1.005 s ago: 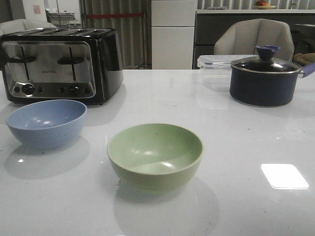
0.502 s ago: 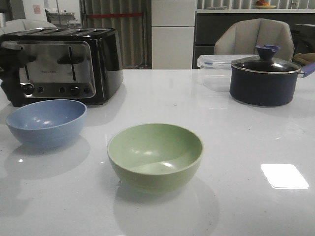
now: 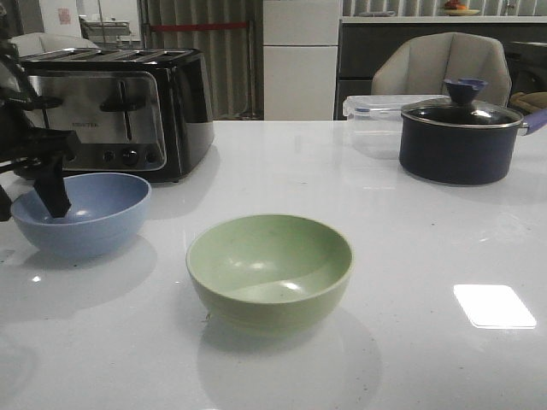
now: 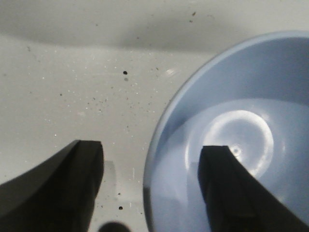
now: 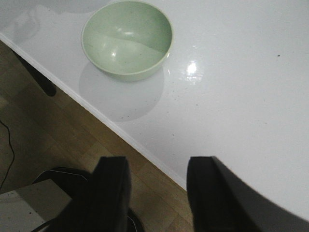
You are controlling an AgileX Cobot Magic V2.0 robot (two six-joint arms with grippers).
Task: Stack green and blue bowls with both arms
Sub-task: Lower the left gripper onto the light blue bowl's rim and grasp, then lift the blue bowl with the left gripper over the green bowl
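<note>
The round, dusty blue matte bowl sits at the left of the front view, on the shiny white surface, just in front of the black and silver toaster. The round, pale green matte bowl sits in the middle, well apart from it.

The left pincer is wide open and holds nothing — one finger is inside the blue bowl and one is outside, so the rim lies between them. The right pincer is open too, with nothing in it, hanging past the edge of the surface, well apart from the green bowl.

Both bowls look light and stiff, and smooth enough to slip. The thin rim seems the best place to pinch — firmly, so the bowl does not tip.
</note>
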